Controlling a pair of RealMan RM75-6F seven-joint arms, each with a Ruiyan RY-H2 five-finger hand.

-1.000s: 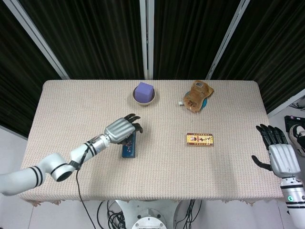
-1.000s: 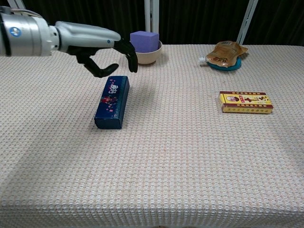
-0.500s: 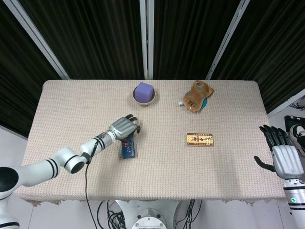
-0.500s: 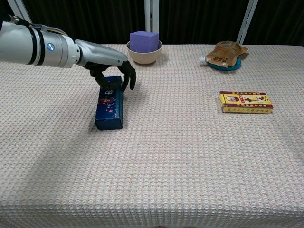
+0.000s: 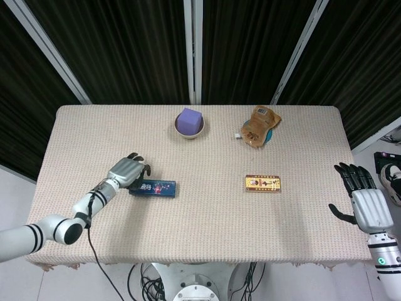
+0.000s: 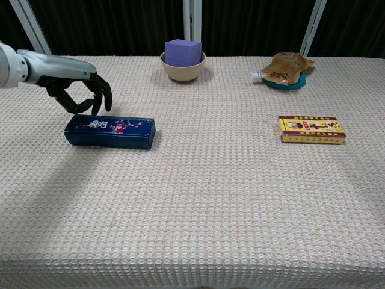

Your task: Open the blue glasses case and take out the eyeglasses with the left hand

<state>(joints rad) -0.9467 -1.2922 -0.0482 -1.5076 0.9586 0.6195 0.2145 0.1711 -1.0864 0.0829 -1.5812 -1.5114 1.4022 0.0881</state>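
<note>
A closed blue glasses case (image 6: 110,132) is laid flat and crosswise on the left part of a cloth-covered table (image 6: 210,211). The left hand (image 6: 77,89) is held at the case's left end with fingers curled downward; whether the case is touched cannot be told. The right hand (image 5: 363,199) is held off the table's right edge, fingers spread, holding nothing. A yellow box (image 6: 311,129) is seen well apart to the right.
</note>
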